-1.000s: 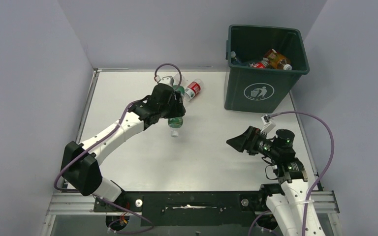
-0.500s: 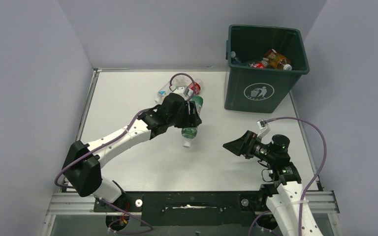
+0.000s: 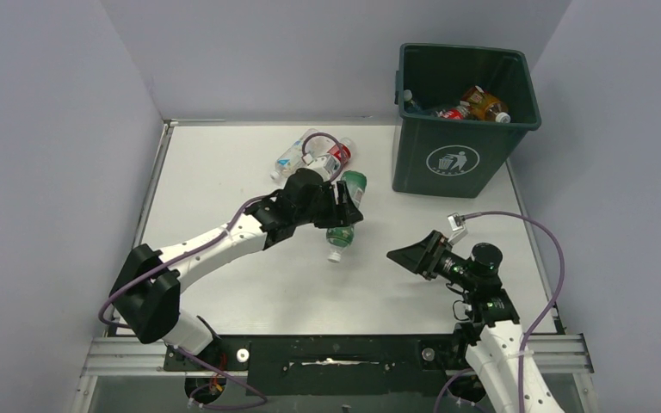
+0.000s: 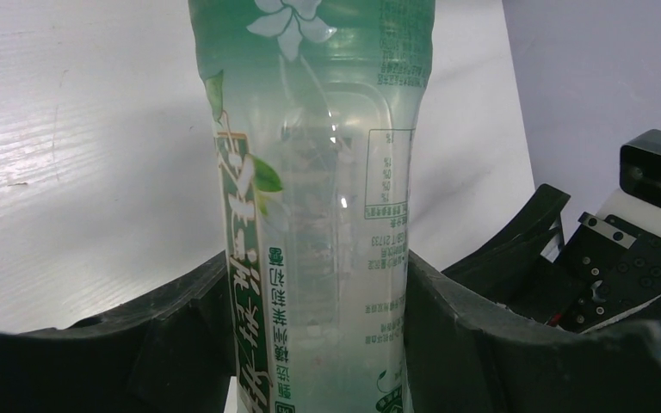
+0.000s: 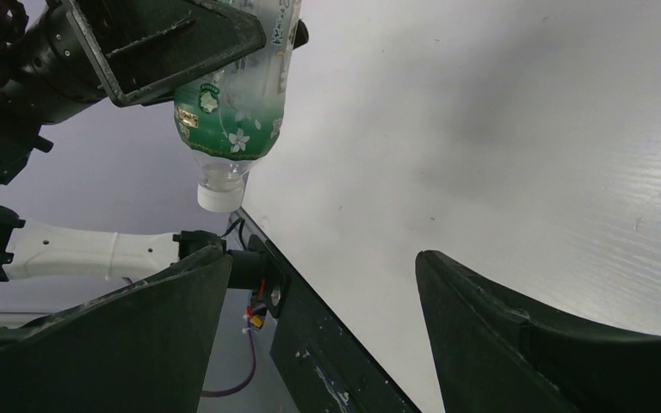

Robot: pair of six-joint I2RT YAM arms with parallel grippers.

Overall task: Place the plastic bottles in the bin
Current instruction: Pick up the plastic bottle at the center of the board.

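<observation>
My left gripper (image 3: 337,206) is shut on a clear bottle with a green label (image 3: 344,215), cap pointing down, held above the table's middle; it fills the left wrist view (image 4: 318,198) and shows in the right wrist view (image 5: 228,112). My right gripper (image 3: 400,255) is open and empty, pointing left toward that bottle. Two more bottles lie behind the left gripper: one with a blue label (image 3: 288,157) and one with a red label (image 3: 337,155). The dark green bin (image 3: 456,151) stands at the back right with several bottles (image 3: 473,105) inside.
Grey walls close in the white table (image 3: 224,172) on the left, back and right. A black rail (image 3: 336,353) runs along the near edge by the arm bases. Purple cables loop off both wrists.
My left gripper has carried the green-label bottle right and toward the front, uncovering the blue-label bottle behind it. My right gripper has moved a little left and lower.
</observation>
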